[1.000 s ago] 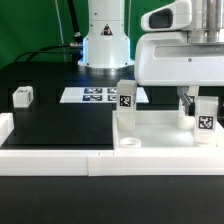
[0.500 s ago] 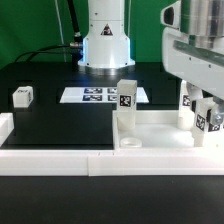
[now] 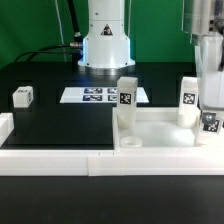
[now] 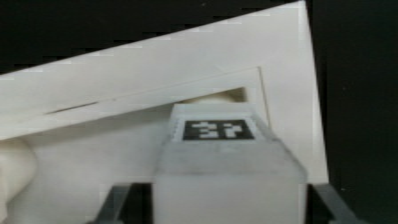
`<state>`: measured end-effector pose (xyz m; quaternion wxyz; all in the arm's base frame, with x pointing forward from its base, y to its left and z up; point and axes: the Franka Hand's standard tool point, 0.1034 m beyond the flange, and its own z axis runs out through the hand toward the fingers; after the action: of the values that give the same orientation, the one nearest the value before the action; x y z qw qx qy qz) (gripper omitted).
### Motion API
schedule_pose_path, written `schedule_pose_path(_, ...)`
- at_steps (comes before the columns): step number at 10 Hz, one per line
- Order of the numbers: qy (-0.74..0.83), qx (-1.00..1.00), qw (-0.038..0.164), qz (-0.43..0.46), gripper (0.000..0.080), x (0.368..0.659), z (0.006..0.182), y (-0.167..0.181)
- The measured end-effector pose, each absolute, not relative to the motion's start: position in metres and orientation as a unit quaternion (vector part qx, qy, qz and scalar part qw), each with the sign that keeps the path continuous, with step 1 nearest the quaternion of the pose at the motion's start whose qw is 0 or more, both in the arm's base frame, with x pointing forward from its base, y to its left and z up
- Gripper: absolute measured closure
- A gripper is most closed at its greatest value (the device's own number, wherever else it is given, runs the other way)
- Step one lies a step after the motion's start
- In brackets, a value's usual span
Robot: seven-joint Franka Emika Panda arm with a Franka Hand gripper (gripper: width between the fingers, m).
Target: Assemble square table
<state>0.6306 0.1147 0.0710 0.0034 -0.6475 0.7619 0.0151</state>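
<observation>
Hanging over the bench corner nearest the camera at the exterior view's right, the gripper (image 3: 211,106) is clenched on the held leg block (image 3: 210,124), which is upright with its tag facing the camera. That block sits low over the square tabletop (image 3: 165,130), which fills the same side of the bench. Whether the block touches the slab cannot be told. On the tabletop stand the first upright leg (image 3: 127,96), at its corner toward the bench's middle, and the second upright leg (image 3: 188,98), just beside the gripper. The loose leg block (image 3: 22,96) lies near the bench edge at the exterior view's left, well apart from the rest. The marker board (image 3: 98,95) lies flat before the robot base (image 3: 105,45) at the far edge. The border wall (image 3: 60,160) runs along the near edge.

In the wrist view, the held leg block (image 4: 222,150) fills the gap between the dark fingers (image 4: 125,203), tag uppermost, with the square tabletop (image 4: 160,85) and one of its raised ribs behind it.
</observation>
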Motion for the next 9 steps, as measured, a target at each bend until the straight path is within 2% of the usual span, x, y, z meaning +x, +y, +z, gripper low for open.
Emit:
schedule_pose_path(1,0.698,-0.716,0.002,0.013,0.0350,0.6270,0.0673,0.1139)
schedule_pose_path(2,0.647,-0.763,-0.005,0.009,0.0226,0.6248,0.0652,0.1156)
schedule_pose_path(3,0.599,-0.801,-0.007,0.007,0.0226,0.6242,0.0652,0.1182)
schedule_pose_path(4,0.574,-0.819,-0.007,0.008,0.0165,0.6243,0.0650,0.1173)
schedule_pose_path(5,0.557,-0.830,-0.006,0.008,0.0154,0.6243,0.0650,0.1171)
schedule_pose_path(9,0.313,-0.950,-0.010,-0.003,0.0151,0.6291,0.0684,0.1192)
